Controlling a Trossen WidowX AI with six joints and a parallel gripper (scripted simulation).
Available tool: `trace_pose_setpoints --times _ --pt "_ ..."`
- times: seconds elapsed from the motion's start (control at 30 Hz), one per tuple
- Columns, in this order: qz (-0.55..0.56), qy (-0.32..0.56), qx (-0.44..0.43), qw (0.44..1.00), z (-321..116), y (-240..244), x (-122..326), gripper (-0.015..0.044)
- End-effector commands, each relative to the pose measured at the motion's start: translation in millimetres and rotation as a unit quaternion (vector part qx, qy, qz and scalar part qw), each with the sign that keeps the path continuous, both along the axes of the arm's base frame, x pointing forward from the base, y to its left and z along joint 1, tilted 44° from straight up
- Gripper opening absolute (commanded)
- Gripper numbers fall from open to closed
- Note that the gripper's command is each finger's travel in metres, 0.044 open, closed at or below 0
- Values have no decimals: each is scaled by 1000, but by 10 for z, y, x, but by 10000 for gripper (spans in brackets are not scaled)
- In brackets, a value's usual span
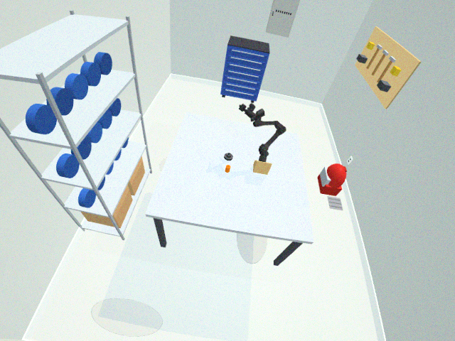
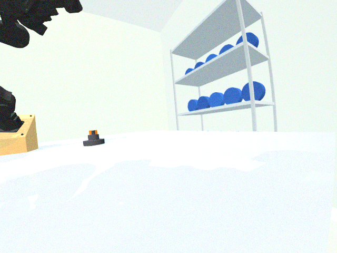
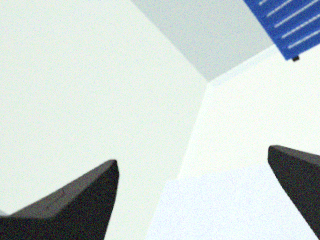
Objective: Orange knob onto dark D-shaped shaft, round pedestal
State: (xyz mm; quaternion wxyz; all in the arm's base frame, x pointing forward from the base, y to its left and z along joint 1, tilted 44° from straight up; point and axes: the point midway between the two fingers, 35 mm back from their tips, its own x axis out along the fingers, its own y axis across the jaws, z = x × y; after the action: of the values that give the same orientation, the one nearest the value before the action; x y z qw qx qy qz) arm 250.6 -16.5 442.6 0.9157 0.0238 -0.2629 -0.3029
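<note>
The orange knob [image 1: 227, 168] [image 2: 90, 133] stands on the table, apart from the round pedestal. In the exterior view it is partly hidden behind the shaft. The dark round pedestal [image 1: 228, 157] [image 2: 93, 142] stands on the table, with its dark shaft [image 2: 93, 132] pointing up and bare. The shaft's flat side cannot be made out. My gripper [image 1: 247, 106] [image 3: 192, 160] is open, with nothing between its fingers. It is raised high, well away from the knob and the pedestal. The wrist view shows neither of them.
The arm's wooden base block [image 1: 261, 168] [image 2: 16, 145] stands on the white table [image 1: 205, 205] beside the knob and pedestal. A shelf rack with blue spools [image 1: 40, 118] [image 2: 253, 90] and a blue drawer cabinet [image 1: 244, 69] [image 3: 290, 25] stand off the table.
</note>
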Motion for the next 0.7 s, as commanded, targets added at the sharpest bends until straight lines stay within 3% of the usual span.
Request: trace_pose_setpoints --times 0.0,0.27,0.47,0.67 --pt "0 0 0 1000 0 0 0 426" --pt "83 149 -40 984 -529 621 814 440" --pt "147 294 -60 943 -1287 1178 1304 440" --pt "184 428 -68 882 -2113 1605 1481 440"
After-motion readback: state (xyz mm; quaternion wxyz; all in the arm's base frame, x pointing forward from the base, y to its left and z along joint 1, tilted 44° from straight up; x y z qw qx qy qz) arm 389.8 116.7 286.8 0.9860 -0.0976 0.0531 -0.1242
